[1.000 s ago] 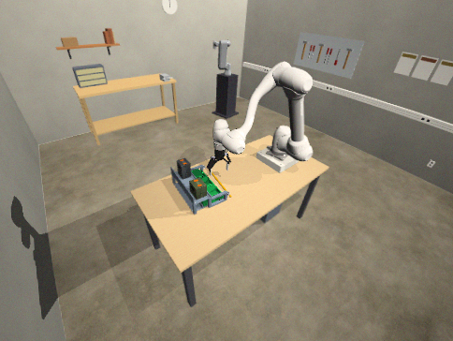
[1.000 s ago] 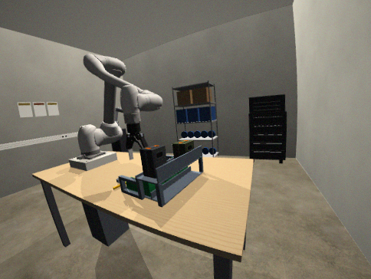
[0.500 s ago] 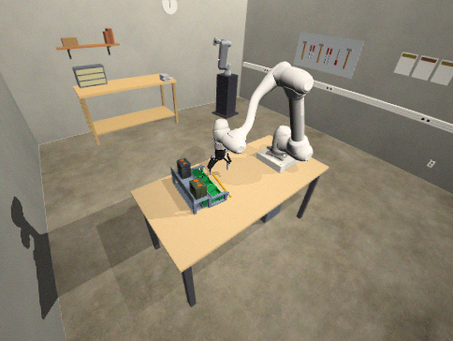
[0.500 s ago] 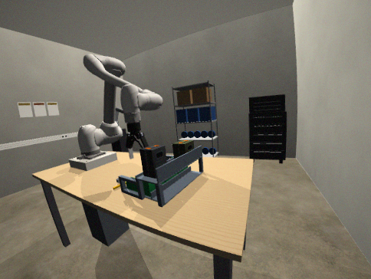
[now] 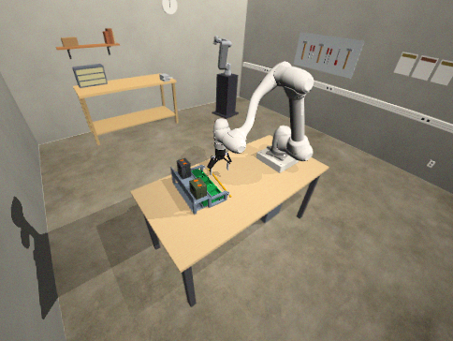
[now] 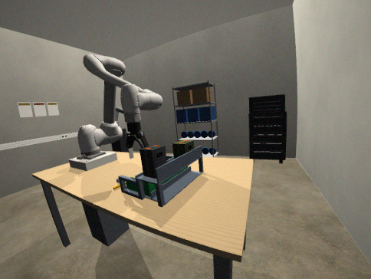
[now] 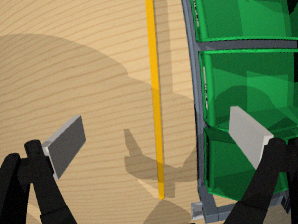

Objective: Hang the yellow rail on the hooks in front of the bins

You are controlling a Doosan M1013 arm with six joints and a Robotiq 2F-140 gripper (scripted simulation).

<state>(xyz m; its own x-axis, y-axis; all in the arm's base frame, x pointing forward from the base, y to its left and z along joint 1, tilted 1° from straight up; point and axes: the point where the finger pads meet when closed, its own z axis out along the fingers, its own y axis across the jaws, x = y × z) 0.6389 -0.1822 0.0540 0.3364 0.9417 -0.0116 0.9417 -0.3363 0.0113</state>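
While most of the yellow rail is seen plainly from the wrist, its far end is cut off at the top edge of that view, and only a short yellow tip is seen from the exterior, where the grey bin frame hides the rest. The rail is laid flat on the table, just beside the frame's front bar and parallel to it, not on any hook. One small grey hook piece is made out at the frame's near corner; its end plate cannot be told apart. The second hook is not seen.

The gripper is held above the rail's near end with its fingers spread to the full; nothing is gripped. One pad is seen over bare table, the other over a green bin.

Two dark boxes with orange marks are shown in the top view only as small blocks; no writing can be read. Wall sheets carry coloured headers, text illegible. A shelf rack appears only from the exterior.
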